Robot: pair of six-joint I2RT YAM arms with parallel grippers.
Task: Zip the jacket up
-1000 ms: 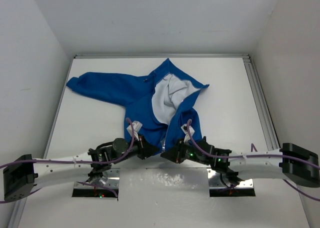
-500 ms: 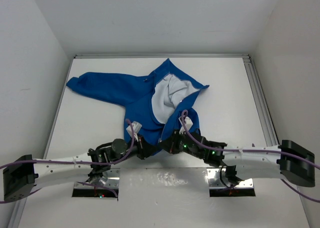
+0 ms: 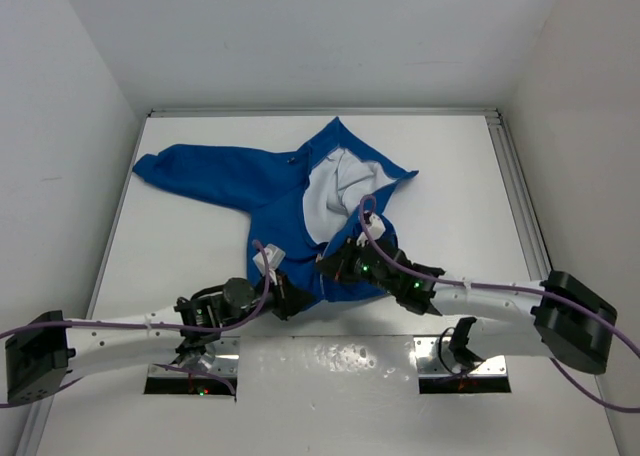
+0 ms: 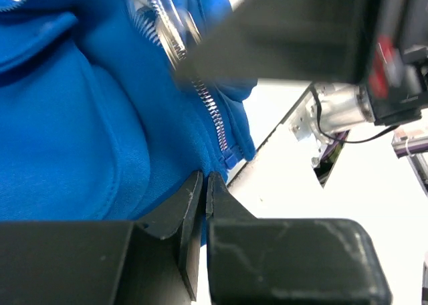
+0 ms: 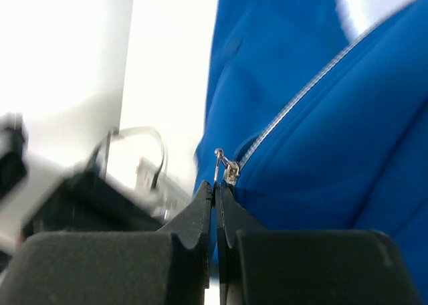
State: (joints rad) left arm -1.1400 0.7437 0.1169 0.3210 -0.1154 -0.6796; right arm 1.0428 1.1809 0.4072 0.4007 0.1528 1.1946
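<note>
The blue jacket [image 3: 265, 191] lies spread on the white table [image 3: 450, 206], its upper front open on the pale lining [image 3: 325, 201]. My left gripper [image 3: 296, 302] is shut on the jacket's bottom hem beside the zipper's foot; the left wrist view has its tips [image 4: 204, 179] pinched at the blue edge below the zipper teeth [image 4: 210, 114]. My right gripper [image 3: 325, 264] sits over the lower front, shut on the metal zipper pull [image 5: 218, 163]. The slider [image 5: 231, 173] hangs just beyond the tips [image 5: 215, 188], and the closed teeth [image 5: 301, 94] run away from it.
One sleeve [image 3: 185, 171] stretches to the far left. A metal rail [image 3: 515, 191] lines the table's right side. Two shiny base plates [image 3: 190, 374] [image 3: 462, 368] sit at the near edge. White walls close in on three sides.
My right gripper has travelled away from the near edge, up the jacket's front and slightly left, with the zipper pull in it. The left gripper has stayed at the hem.
</note>
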